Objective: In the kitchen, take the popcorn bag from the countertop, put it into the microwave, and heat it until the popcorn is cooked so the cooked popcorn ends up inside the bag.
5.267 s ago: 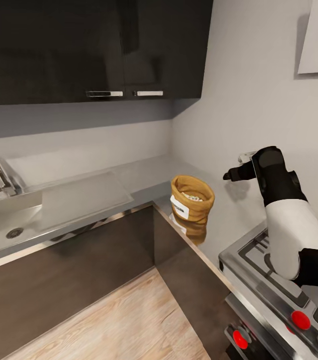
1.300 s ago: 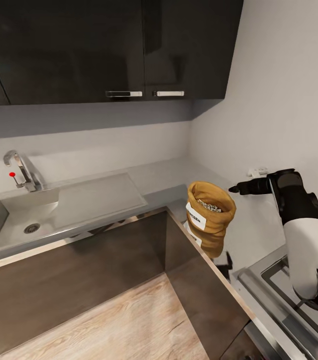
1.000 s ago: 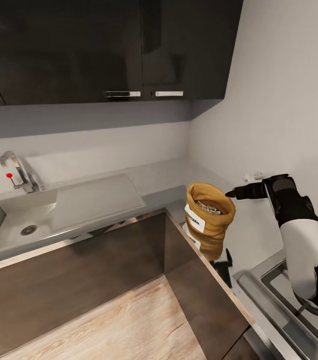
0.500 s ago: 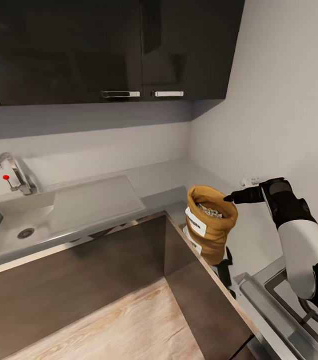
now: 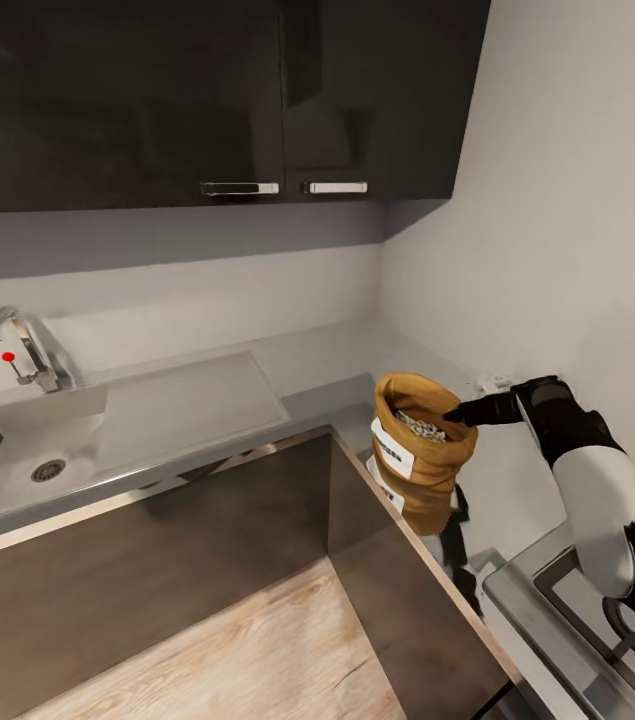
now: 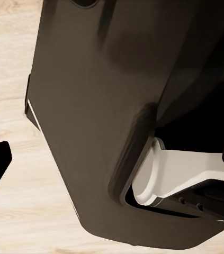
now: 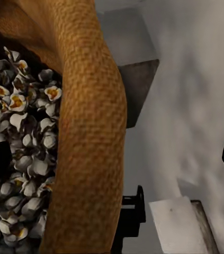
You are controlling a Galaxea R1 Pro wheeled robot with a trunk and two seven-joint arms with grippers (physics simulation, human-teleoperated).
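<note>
Grey countertop: tan popcorn bag upright; right pincer open astride rim

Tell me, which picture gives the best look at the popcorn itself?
The right wrist view: the popcorn sits close up, single pale kernels clear behind the popcorn bag rim. The head view gives a small speckled patch.

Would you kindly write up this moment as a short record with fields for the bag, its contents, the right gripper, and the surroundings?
bag: popcorn bag, upright on the countertop at the inner corner, white label facing the sink side
contents: popcorn heaped in the open mouth
right gripper: right gripper at the bag's rim, fingers straddling the rolled edge, one inside and one outside, open
left gripper: cannot tell
surroundings: sink with faucet along the counter; dark wall cabinets above
</note>
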